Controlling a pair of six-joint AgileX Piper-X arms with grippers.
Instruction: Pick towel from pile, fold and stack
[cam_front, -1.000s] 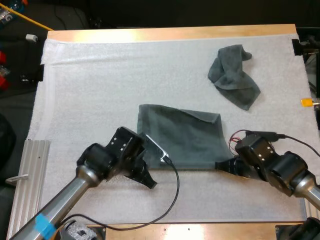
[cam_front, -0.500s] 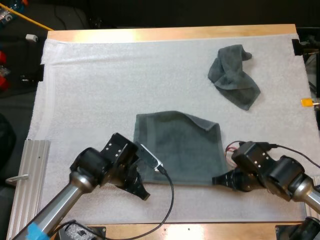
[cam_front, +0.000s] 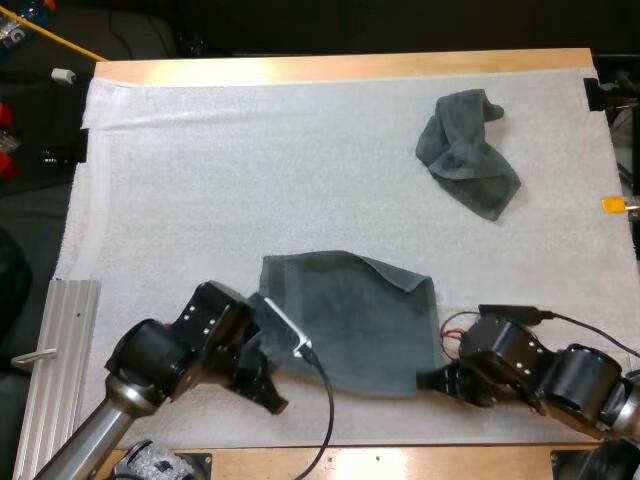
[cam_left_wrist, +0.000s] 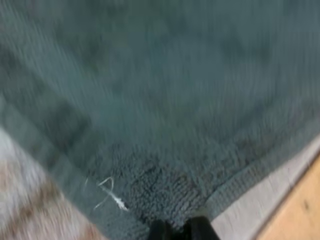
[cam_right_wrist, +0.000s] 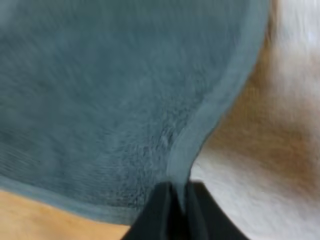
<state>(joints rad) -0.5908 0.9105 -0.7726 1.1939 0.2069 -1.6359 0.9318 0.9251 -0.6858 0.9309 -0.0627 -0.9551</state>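
A dark grey-green towel (cam_front: 350, 315) lies spread near the mat's front edge, with its far right corner folded over. My left gripper (cam_front: 268, 390) is shut on the towel's near left corner (cam_left_wrist: 175, 212). My right gripper (cam_front: 430, 380) is shut on the near right corner, and the towel's hem (cam_right_wrist: 192, 145) runs straight into its black fingers (cam_right_wrist: 160, 210). A second towel (cam_front: 465, 150), crumpled, sits at the far right of the mat.
The white mat (cam_front: 200, 180) covers the wooden table; its front edge (cam_front: 400, 460) lies just on the near side of both grippers. A ribbed metal rail (cam_front: 60, 370) runs along the table's left side.
Both grippers have pulled the spread towel toward the front edge of the table, dragging it about a towel's third nearer. The crumpled towel has not moved.
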